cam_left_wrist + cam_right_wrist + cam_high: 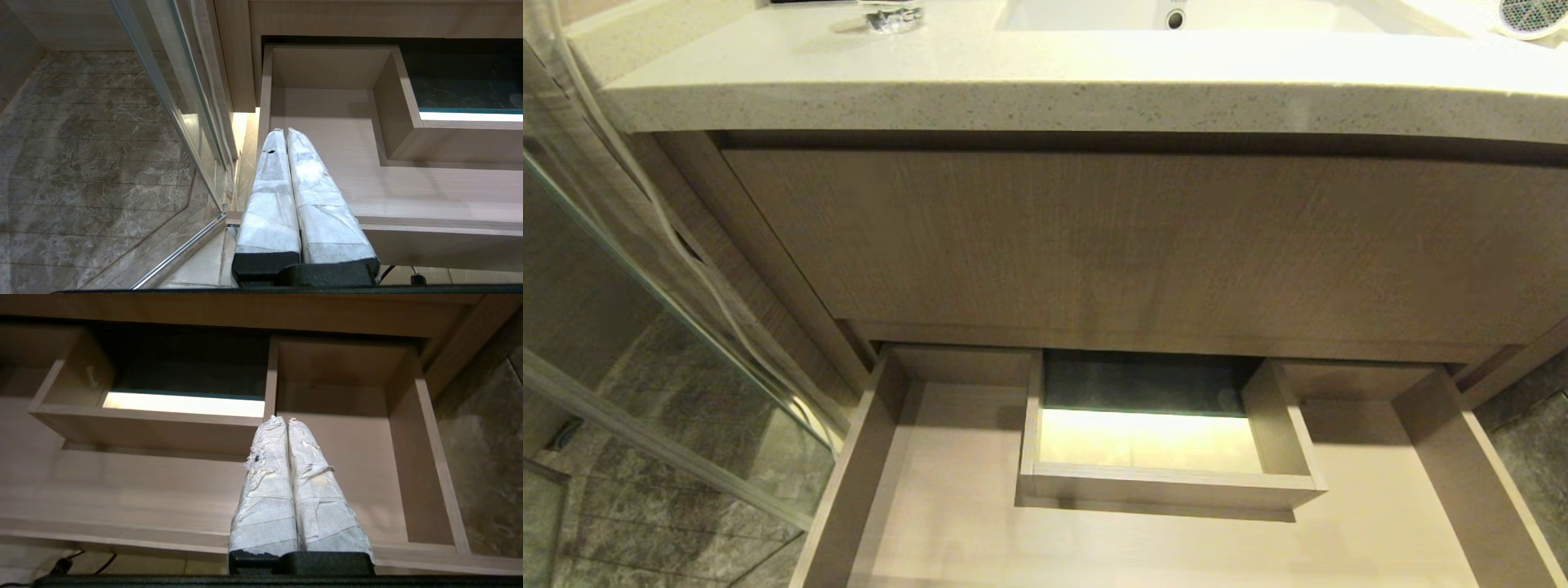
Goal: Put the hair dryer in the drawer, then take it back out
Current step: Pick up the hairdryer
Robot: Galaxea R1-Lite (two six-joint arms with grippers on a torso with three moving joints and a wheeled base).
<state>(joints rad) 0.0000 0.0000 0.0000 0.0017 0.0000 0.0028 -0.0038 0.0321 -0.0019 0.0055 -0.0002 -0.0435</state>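
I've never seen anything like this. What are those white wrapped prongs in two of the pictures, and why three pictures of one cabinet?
They are one moment seen by three cameras on a two-armed robot. The head camera looks down at a bathroom counter and the open drawer below it. The other two sit on its wrists. The prongs are its hands: the left gripper and the right gripper, both with taped fingers pressed together and holding nothing, above the drawer. The drawer looks empty. The hair dryer lies on the counter, at its far right.
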